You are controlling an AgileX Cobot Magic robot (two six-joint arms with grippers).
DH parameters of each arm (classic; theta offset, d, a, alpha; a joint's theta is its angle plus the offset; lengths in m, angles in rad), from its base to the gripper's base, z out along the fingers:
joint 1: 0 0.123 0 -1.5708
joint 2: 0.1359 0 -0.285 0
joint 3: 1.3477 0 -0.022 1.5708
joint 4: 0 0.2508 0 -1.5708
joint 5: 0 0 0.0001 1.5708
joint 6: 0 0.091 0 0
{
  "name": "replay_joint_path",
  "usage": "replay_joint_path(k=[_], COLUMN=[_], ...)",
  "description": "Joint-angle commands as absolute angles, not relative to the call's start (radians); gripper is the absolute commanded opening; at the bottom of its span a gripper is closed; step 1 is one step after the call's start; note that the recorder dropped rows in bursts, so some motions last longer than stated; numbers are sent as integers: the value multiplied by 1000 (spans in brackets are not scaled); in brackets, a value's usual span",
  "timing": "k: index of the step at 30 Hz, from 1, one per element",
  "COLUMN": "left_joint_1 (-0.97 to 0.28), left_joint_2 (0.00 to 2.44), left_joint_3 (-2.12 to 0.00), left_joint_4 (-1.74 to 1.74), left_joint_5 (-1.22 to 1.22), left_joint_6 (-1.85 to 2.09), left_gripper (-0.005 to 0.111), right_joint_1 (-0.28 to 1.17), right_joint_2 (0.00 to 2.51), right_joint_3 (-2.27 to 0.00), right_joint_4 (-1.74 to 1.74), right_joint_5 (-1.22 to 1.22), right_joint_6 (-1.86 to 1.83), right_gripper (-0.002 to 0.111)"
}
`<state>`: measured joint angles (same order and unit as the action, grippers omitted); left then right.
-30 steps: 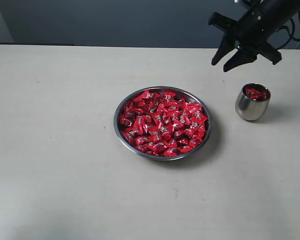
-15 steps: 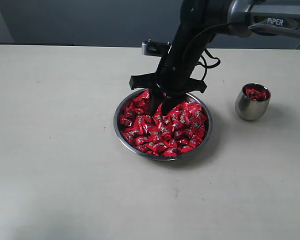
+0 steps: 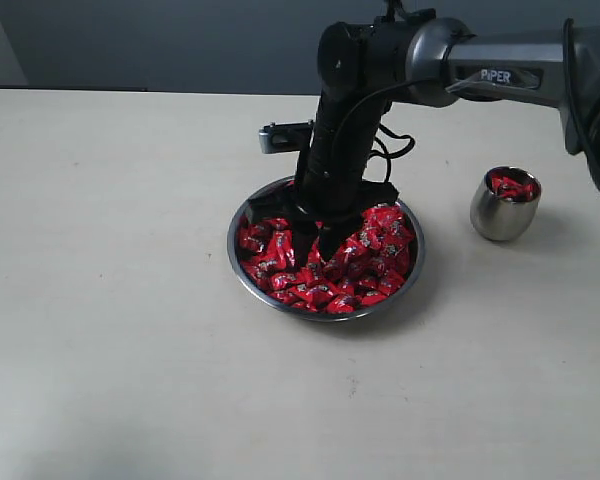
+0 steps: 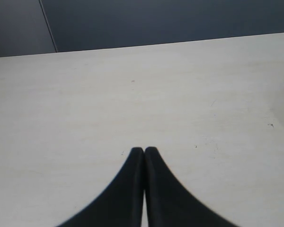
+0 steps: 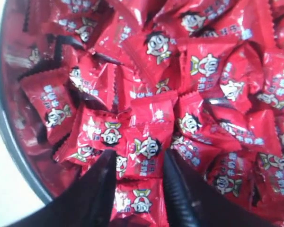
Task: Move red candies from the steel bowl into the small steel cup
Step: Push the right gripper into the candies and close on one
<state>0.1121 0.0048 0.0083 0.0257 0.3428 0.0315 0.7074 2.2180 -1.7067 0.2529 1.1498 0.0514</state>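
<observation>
Above red candies (image 5: pixel 203 71) — right gripper (image 5: pixel 138 163)

My exterior cam looks down on the table (image 3: pixel 100 350) from up high, steel bowl (image 3: pixel 325 316) dead centre. Right wrist cam sits right on top of that bowl's red candies (image 5: pixel 203 71); left wrist cam skims low, catching just its rim.

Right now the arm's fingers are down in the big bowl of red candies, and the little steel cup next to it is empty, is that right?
Not quite. The small steel cup is not empty: the exterior view shows red candies in its mouth. Nor does the rest hold: the fingers are still above the candies in the steel bowl.
</observation>
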Motion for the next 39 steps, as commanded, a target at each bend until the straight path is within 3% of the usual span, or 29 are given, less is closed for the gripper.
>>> replay_joint_path(k=[1,13,18,39], left_joint_1=[108,108,108,108], left_joint_2=[0,0,0,0], left_joint_3=[0,0,0,0], left_joint_4=[27,27,27,27], left_joint_5=[334,334,334,334], left_joint_6=[29,29,29,29], left_gripper=[0,0,0,0], right_joint_1=[711,712,712,740], right_joint_2=[2238,2249,2251,2287], right_joint_3=[-1711,-1711,-1711,-1711], right_joint_4=[243,243,246,194], right_joint_5=[1159,1169,1160,1146], right_joint_6=[53,44,44,46], right_gripper=[33,34,44,45])
